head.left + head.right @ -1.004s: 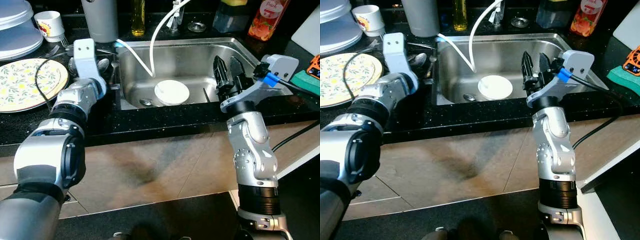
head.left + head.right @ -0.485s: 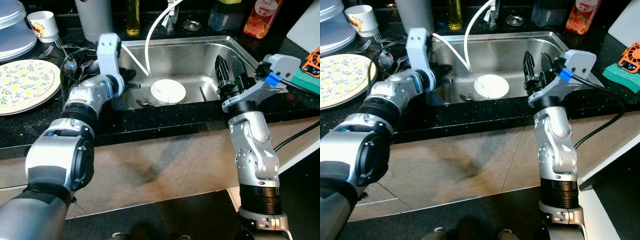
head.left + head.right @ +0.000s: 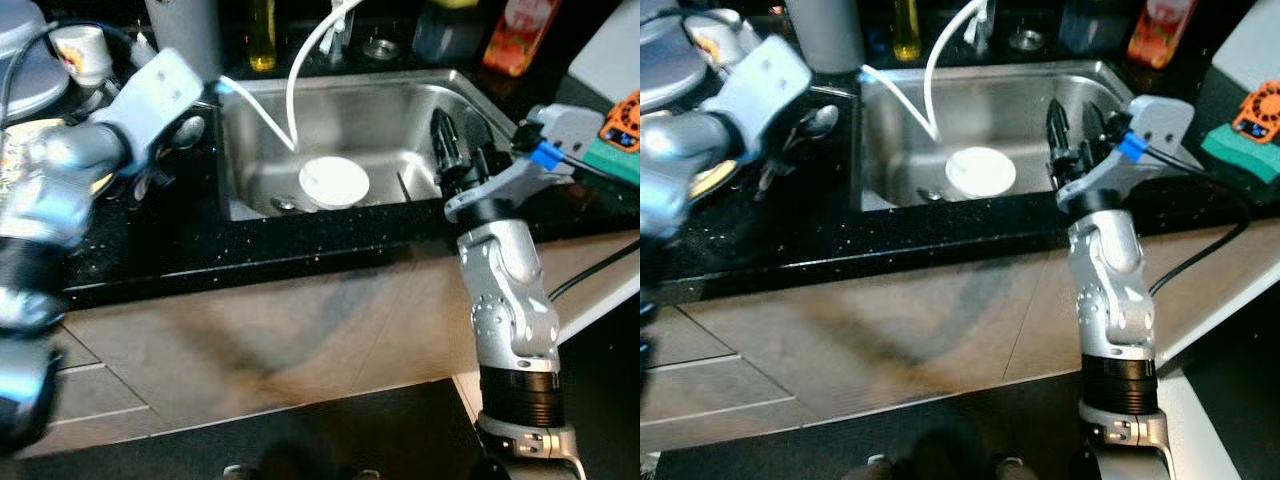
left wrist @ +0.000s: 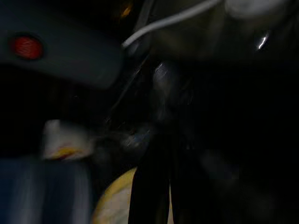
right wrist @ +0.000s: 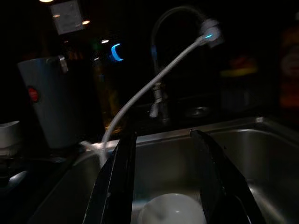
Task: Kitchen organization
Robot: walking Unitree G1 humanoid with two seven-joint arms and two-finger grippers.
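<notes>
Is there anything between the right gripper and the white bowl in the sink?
Nothing visible stands between them. The right gripper hangs open above the sink, and the white bowl lies ahead between its fingers. The white hose drops in beyond the bowl, toward the left.

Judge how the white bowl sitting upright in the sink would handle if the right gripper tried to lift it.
The white bowl looks glazed, so probably slippery and breakable. Upright on the sink floor, its rim offers the right gripper an edge; it may slide rather than tip.
</notes>
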